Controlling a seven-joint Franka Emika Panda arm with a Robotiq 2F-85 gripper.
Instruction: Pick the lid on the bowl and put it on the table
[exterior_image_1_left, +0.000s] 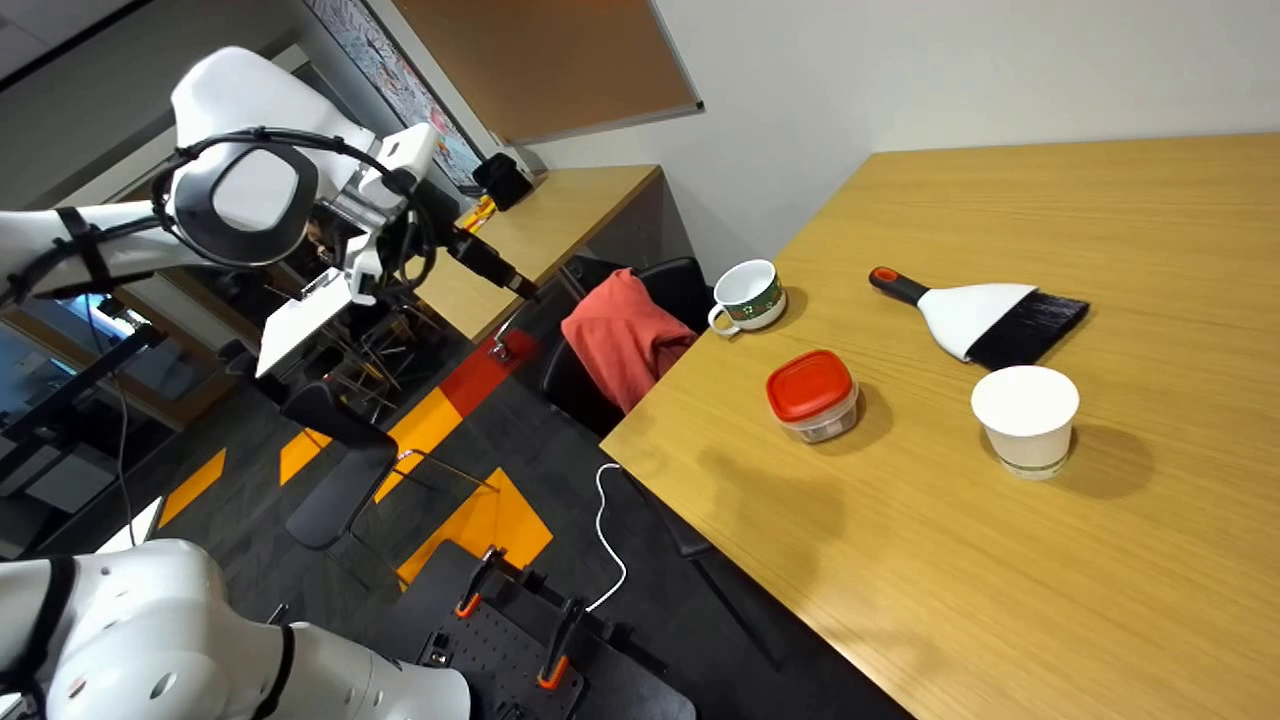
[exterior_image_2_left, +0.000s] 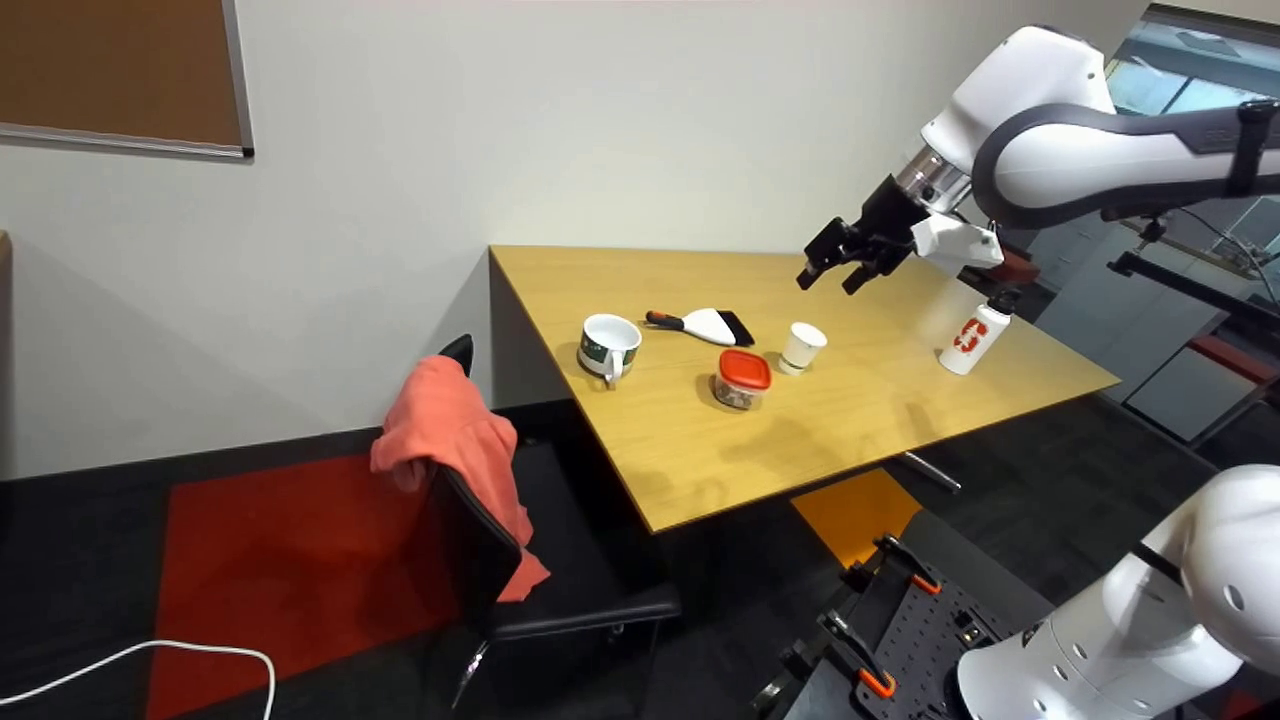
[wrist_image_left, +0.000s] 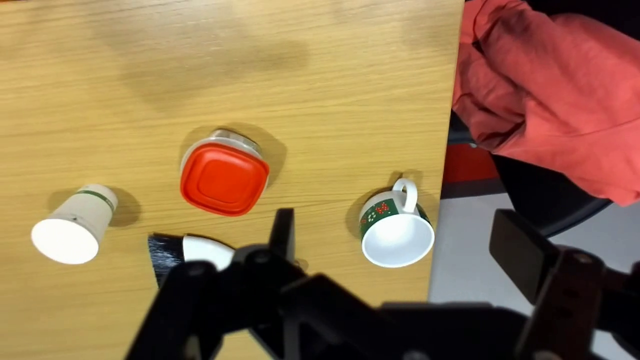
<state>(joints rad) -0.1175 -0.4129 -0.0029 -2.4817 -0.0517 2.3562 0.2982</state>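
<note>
The red lid (exterior_image_1_left: 808, 385) (exterior_image_2_left: 745, 368) (wrist_image_left: 225, 178) sits on top of the small see-through greyish bowl (exterior_image_1_left: 828, 424) (exterior_image_2_left: 735, 395) (wrist_image_left: 235, 139), covering its mouth. That bowl stands on the light wooden table (exterior_image_1_left: 1150, 580) (exterior_image_2_left: 700, 450) (wrist_image_left: 325, 100). High above the tabletop, my gripper (exterior_image_2_left: 828, 282) (wrist_image_left: 395, 225) is wide open and holds nothing. In the wrist view its fingers reach in from the bottom, and the lid lies beyond the left finger (wrist_image_left: 284, 232), up and to the left.
A white-and-green mug (wrist_image_left: 397, 240) stands near the table's edge, far below the gap between my fingers. A brush (exterior_image_1_left: 975, 315) and a white paper cup (exterior_image_1_left: 1025, 415) stand near the bowl. A white bottle (exterior_image_2_left: 975, 338) is farther along. A chair with a red cloth (exterior_image_2_left: 450, 440) adjoins the table.
</note>
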